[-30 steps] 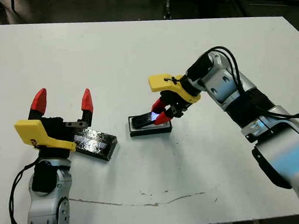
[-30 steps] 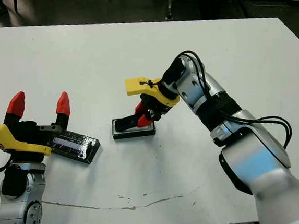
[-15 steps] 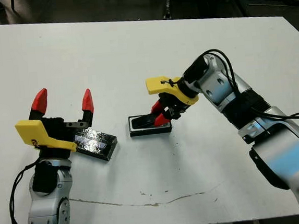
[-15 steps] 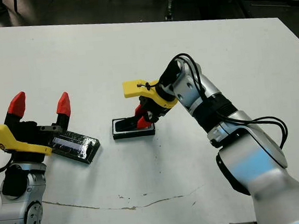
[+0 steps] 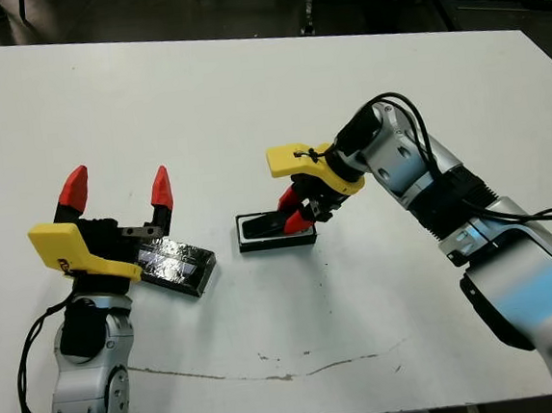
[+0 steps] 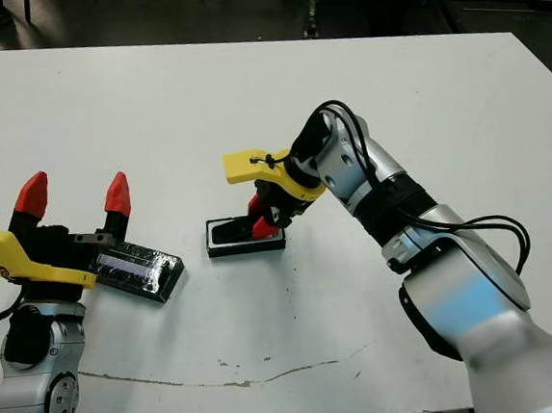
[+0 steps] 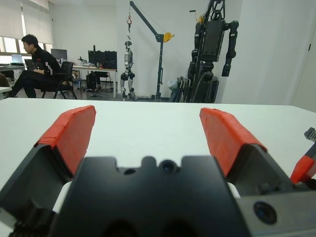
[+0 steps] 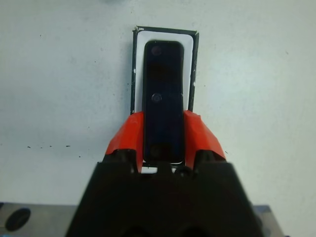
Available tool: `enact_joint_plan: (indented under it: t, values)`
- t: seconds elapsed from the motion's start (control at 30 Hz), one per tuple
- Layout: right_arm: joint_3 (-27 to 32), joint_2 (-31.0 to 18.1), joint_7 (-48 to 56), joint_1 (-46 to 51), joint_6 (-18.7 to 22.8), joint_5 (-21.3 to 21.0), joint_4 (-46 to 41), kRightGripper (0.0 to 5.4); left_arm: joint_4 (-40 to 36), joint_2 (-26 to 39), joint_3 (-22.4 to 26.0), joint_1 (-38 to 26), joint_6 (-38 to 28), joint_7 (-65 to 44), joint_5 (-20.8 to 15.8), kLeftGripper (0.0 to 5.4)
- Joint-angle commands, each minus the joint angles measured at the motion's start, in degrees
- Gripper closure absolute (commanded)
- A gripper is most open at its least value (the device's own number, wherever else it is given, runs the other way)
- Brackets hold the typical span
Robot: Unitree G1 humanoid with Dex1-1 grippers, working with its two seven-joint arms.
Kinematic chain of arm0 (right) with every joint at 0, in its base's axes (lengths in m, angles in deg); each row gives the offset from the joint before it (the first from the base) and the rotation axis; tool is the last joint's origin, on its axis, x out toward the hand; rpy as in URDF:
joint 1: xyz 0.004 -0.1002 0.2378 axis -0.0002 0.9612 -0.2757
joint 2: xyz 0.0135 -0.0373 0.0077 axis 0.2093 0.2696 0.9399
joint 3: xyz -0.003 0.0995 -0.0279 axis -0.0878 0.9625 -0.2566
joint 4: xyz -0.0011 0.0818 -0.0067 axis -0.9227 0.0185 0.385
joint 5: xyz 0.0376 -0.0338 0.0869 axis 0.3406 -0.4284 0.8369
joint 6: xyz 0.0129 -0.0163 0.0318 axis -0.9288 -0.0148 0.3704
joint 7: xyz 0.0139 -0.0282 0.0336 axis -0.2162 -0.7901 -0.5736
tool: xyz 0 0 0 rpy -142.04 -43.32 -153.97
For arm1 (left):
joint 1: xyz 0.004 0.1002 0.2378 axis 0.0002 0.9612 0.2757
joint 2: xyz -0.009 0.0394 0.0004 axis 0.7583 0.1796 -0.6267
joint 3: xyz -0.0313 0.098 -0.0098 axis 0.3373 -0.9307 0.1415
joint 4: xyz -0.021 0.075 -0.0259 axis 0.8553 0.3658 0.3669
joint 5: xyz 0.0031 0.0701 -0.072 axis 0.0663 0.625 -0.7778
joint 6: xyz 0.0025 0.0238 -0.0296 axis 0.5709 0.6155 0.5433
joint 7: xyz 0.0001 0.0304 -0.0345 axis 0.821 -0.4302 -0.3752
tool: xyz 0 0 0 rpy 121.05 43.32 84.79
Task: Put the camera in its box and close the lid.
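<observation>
Two claws: one per side of the white bench [image 5: 247,93].
Left claw [image 5: 118,194]: spread wide, empty, beside the flat glossy black lid [image 5: 177,266].
Right claw [image 8: 162,140]: clamped on the slim black camera bar [image 8: 162,94], over the shallow white-lined box [image 5: 277,241].

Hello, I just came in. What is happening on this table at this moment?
The right gripper is shut on the camera and holds it lengthwise over the box, lined up with the white interior; whether it already rests on the bottom I cannot tell. The left gripper is open, fingers up, and holds nothing. The lid lies flat on the table just beside it, not yet on the box.
</observation>
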Motion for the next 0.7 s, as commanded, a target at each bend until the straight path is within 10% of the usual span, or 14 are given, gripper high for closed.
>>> enact_joint_plan:
  t: [0.03,0.4,0.7]
  values:
    - [-0.90,0.79,0.21,0.85,1.16,0.01,-0.57,3.75,0.51,-0.21,0.03,0.55,0.02,0.25,0.07,0.00]
    - [-0.82,0.87,-0.82,2.11,1.14,0.01,-2.87,3.75,0.67,-0.21,0.01,0.71,0.04,0.31,0.27,0.00]
    - [-0.76,0.15,-0.59,0.71,-11.25,-0.45,1.57,2.90,0.59,-0.11,0.30,0.63,0.45,0.20,-0.38,0.00]
